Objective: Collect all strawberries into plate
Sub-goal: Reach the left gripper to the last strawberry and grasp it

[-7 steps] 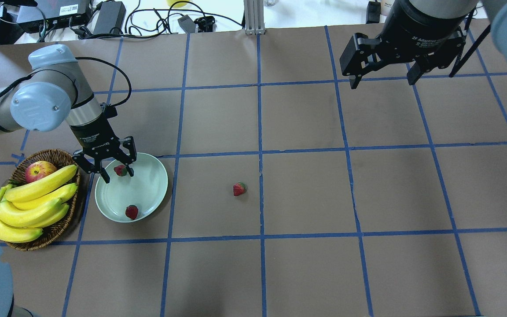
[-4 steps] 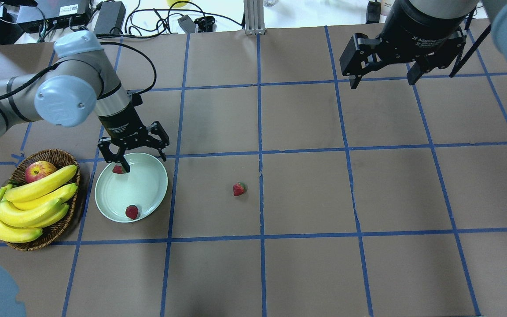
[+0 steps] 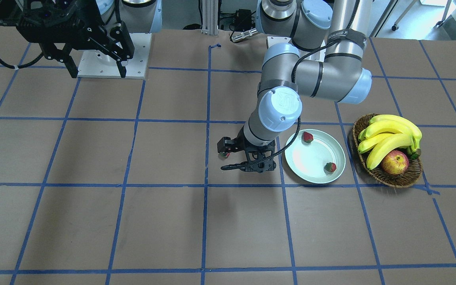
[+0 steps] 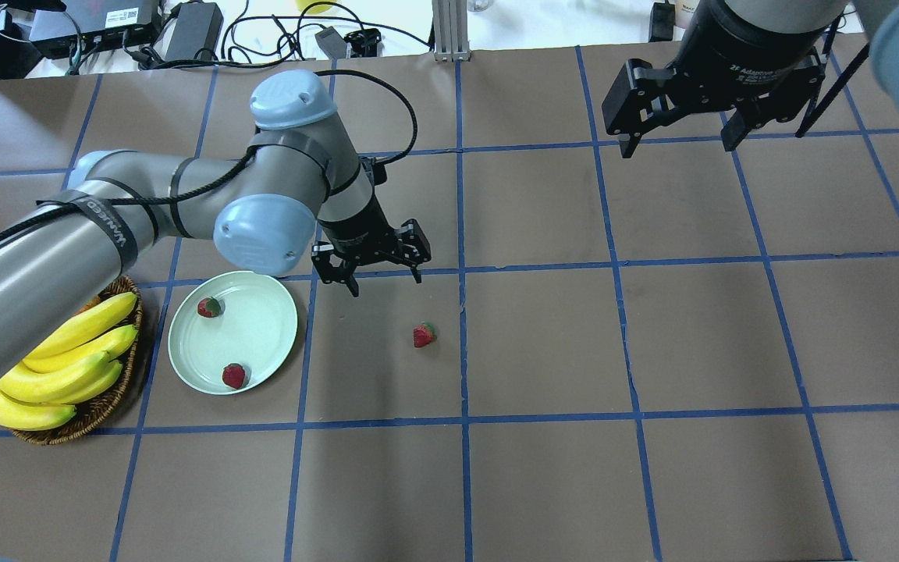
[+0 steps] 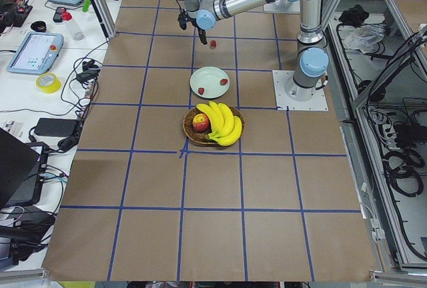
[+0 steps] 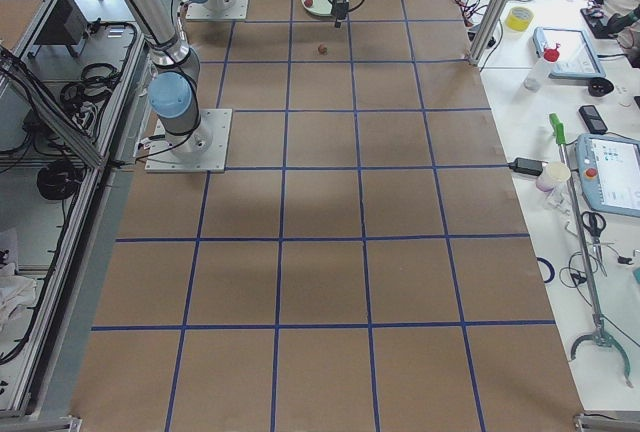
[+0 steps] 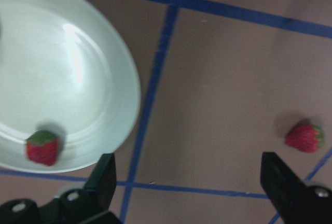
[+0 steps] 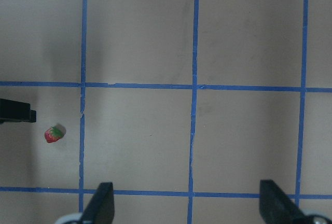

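Note:
The pale mint plate [image 4: 258, 343] lies left of centre on the table. Two strawberries [image 4: 208, 307] [image 4: 233, 375] rest inside it, one near the far rim and one near the front rim. A third strawberry [image 4: 424, 335] lies on the bare table to the plate's right, also seen in the left wrist view [image 7: 304, 137] and the right wrist view [image 8: 53, 134]. My left gripper [image 4: 385, 282] hangs open and holds nothing, between the plate and that loose strawberry, slightly behind both. My right gripper [image 4: 680, 144] is open and holds nothing, high over the far right of the table.
A brown wicker basket [image 3: 390, 179] with bananas [image 4: 59, 367] and a red-yellow apple [image 3: 395, 162] stands just left of the plate. Cables and power bricks lie beyond the table's far edge. Blue tape lines grid the brown tabletop.
My left arm has swung right, from over the plate's far rim to the space between plate and loose strawberry. Both strawberries stayed behind in the plate. The right arm has not moved.

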